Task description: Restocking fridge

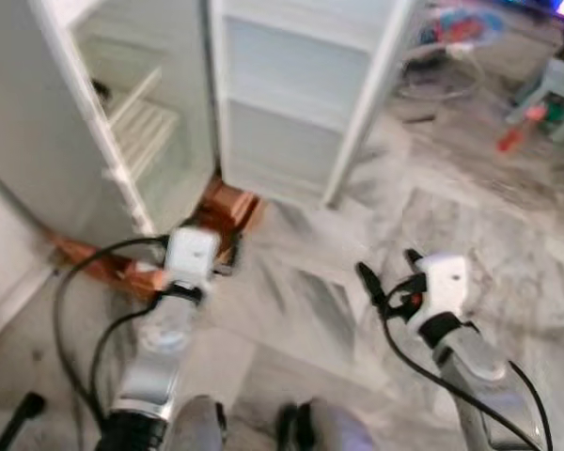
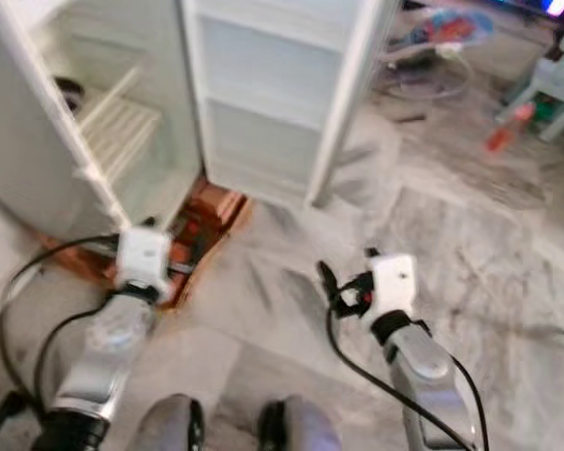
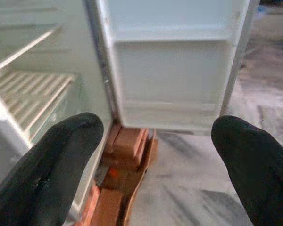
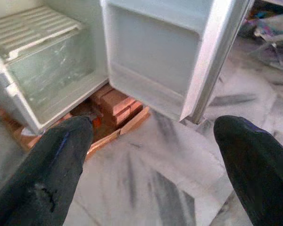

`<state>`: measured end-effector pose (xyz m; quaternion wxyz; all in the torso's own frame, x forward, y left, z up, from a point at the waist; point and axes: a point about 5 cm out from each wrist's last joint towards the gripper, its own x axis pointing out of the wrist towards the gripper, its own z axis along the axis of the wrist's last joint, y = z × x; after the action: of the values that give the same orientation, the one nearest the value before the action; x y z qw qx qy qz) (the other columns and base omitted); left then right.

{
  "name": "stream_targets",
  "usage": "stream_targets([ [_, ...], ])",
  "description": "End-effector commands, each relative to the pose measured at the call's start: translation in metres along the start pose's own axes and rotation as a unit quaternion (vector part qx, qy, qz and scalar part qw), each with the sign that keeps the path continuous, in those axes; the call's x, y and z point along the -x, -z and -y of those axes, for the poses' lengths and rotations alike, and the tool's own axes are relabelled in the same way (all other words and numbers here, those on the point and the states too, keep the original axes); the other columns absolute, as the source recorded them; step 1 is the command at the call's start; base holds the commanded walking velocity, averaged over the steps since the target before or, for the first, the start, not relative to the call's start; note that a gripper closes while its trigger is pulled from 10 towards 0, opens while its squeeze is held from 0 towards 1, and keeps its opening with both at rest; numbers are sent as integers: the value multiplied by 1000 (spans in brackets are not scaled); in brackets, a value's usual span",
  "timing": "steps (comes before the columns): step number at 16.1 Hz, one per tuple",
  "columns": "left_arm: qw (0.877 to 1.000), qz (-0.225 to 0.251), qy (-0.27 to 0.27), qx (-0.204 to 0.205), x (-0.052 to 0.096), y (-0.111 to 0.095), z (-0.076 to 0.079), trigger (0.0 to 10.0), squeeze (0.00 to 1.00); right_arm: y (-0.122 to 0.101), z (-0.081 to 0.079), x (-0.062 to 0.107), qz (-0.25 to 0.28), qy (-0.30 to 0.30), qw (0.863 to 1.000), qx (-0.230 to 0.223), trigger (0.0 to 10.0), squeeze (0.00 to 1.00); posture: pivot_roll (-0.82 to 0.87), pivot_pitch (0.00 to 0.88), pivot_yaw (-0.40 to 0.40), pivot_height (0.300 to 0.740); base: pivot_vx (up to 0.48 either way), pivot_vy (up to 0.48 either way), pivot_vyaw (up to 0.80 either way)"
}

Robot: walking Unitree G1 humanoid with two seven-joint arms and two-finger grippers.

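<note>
Fridge stands open, ready for loading. Left tool and right tool are held apart, nothing carried.

I see a grey-veined marble floor ahead; red-brown bricks are stacked on a wooden pallet low at the left; far off at the right lies a colourful thing with a wire frame, a pale green stool and a small red object, blurred.
</note>
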<state>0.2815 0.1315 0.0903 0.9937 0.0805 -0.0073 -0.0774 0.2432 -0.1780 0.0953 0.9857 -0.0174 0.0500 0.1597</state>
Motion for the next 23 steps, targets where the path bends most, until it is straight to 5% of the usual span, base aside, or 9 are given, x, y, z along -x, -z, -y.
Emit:
stream_targets([
  [1, 1000, -2, 9, 7, 1, -1, 8, 10000, 0, 3, 3, 5, -13, 4, 1000, 12, 10000, 0, 76, 180, -77, 740, 262, -401, 0],
  [3, 1000, -8, -2, 6, 8, -1, 5, 10000, 0, 12, -2, 11, -16, 20, 1000, 10, 10000, 0, 89, 185, -74, 740, 285, -382, 0],
  [4, 1000, -14, -14, -2, 17, -1, -2, 10000, 0, 6, -4, 6, 5, 62, 998, -33, 10000, 0, 100, 190, -68, 740, 300, -371, 0],
  [8, 999, -27, -25, -19, 27, 2, -14, 10000, 0, -20, -6, -13, 66, 116, 991, -27, 10000, 0, 108, 209, -58, 740, 303, -368, 0],
  [11, 999, -34, -22, -13, 20, 3, -7, 10000, 0, -32, -8, -26, 84, 101, 991, -13, 10000, 0, 99, 203, -70, 740, 306, -366, 0],
  [23, 999, -39, -13, -6, 11, 3, 4, 10000, 0, -31, -14, -32, 89, 115, 989, -33, 10000, 0, 96, 168, -88, 740, 283, -331, 0],
])
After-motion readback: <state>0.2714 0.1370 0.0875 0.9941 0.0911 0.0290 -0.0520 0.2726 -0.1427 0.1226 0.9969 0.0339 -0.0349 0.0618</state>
